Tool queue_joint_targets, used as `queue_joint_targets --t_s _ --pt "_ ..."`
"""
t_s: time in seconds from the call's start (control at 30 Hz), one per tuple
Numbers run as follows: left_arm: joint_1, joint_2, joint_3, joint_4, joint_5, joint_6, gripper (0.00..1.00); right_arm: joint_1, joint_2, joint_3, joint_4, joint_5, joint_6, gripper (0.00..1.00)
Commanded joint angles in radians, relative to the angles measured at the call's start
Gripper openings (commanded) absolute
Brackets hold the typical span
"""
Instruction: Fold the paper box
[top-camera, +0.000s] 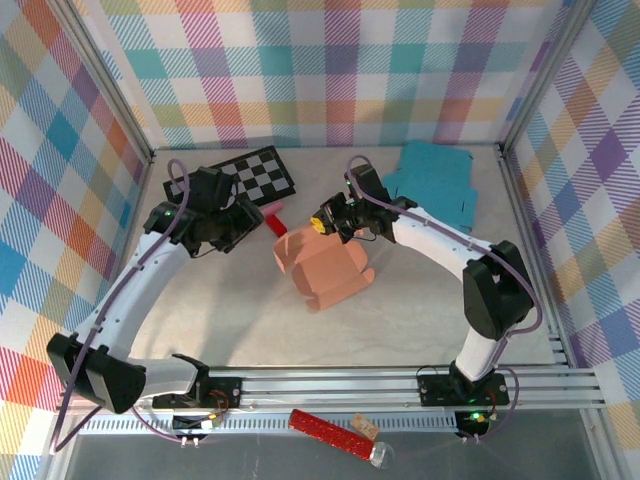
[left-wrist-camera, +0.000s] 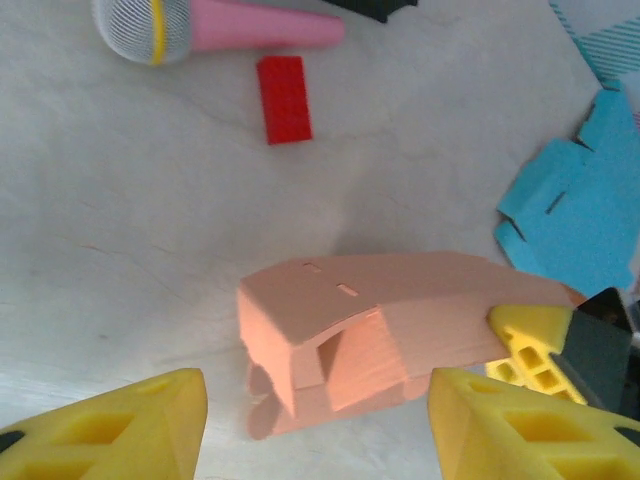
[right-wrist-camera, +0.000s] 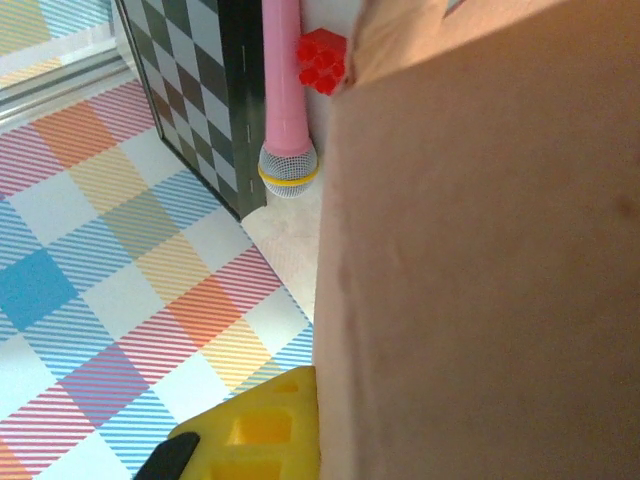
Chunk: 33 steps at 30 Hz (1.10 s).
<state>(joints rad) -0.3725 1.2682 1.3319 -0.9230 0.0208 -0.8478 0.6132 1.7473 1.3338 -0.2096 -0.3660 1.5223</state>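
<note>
Closest up: left pincer (left-wrist-camera: 316, 420), yellow jaws wide apart. Just beyond it, salmon-pink half-folded paper box (top-camera: 322, 262) sits middle of pale counter (top-camera: 420, 320). Meanwhile right pincer (top-camera: 333, 222) clamped tight on box's far edge.

Much of the paper box (right-wrist-camera: 480, 250) past the right wrist view's edges; pink microphone (right-wrist-camera: 283, 90), handle end off the top.

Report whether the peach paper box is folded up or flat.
Partly folded: the peach box stands as a raised shell with one end open.
</note>
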Motion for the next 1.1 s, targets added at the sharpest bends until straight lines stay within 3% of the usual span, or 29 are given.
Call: queue_joint_targets --t_s 0.0,0.43,0.8,1.07 --pt "0.026 -0.015 -0.052 -0.088 -0.048 0.1 0.58 -0.011 0.03 -0.016 0.09 -0.058 -0.049 0.0" --pt "0.119 -0.068 -0.229 -0.005 0.042 0.164 0.48 -0.023 0.108 -0.03 0.143 -0.105 -0.103 0.0" --pt "0.144 -0.031 -0.275 0.022 0.099 0.224 0.57 -0.023 0.174 0.025 0.073 -0.087 -0.104 0.0" --pt "0.144 0.013 -0.327 0.094 0.145 0.248 0.51 -0.023 0.197 0.038 0.055 -0.079 -0.107 0.0"
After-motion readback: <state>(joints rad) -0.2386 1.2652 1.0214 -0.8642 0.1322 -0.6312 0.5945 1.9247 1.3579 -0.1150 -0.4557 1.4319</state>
